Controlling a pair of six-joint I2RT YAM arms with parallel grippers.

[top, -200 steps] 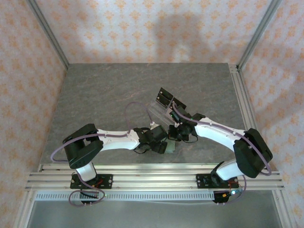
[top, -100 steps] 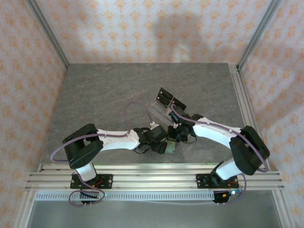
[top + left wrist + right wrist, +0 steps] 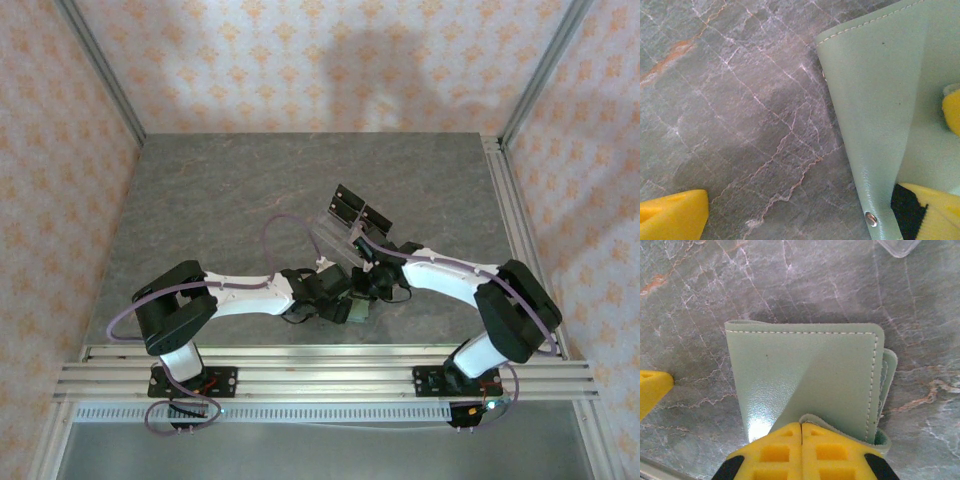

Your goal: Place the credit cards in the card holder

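The card holder (image 3: 805, 370) is a sage-green wallet lying on the stone table between both grippers; from above it shows as a small green patch (image 3: 358, 312). My right gripper (image 3: 801, 426) is shut, and its yellow tips rest against the wallet's curled snap tab. My left gripper (image 3: 805, 220) is open wide across the wallet's left edge (image 3: 875, 110). One of its fingers (image 3: 670, 215) is on bare table. The other (image 3: 937, 210) is tucked behind the flap. Two black credit cards (image 3: 348, 204) stand in the clear stand behind.
The clear acrylic tiered stand (image 3: 340, 232) sits just beyond the wallet, and its corner (image 3: 897, 246) shows in the right wrist view. Grey stone table (image 3: 220, 200) stretches to the left and back. Aluminium rails (image 3: 320, 365) run along the near edge, and patterned walls enclose the cell.
The right arm's elbow has swung a little to the left and its wrist has edged towards the wallet. The left arm and the wallet have stayed put.
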